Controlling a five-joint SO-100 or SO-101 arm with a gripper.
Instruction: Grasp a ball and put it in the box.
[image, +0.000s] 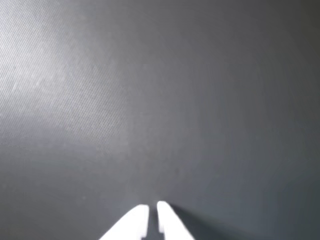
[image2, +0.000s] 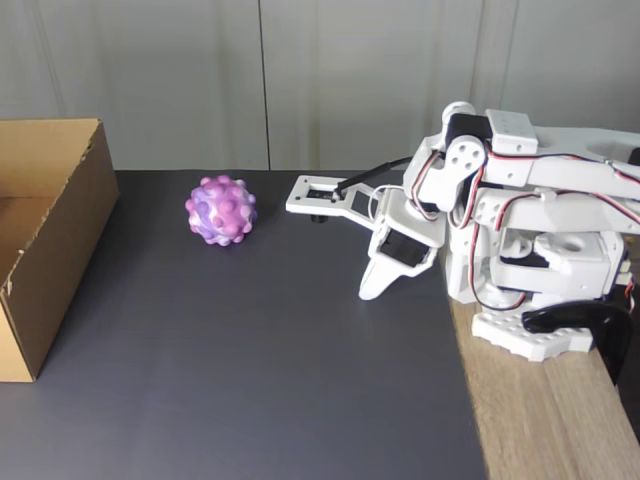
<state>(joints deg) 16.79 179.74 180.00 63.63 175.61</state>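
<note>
Fixed view: the arm sits folded, its gripper (image2: 372, 290) pressed together, pointing down at the mat (image2: 250, 350).

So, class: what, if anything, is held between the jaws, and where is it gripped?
Nothing. The gripper is shut and empty; the ball lies free on the mat.

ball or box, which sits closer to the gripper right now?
The ball. In the fixed view it lies on the dark mat between the gripper and the box, which stands at the mat's far left edge.
</note>
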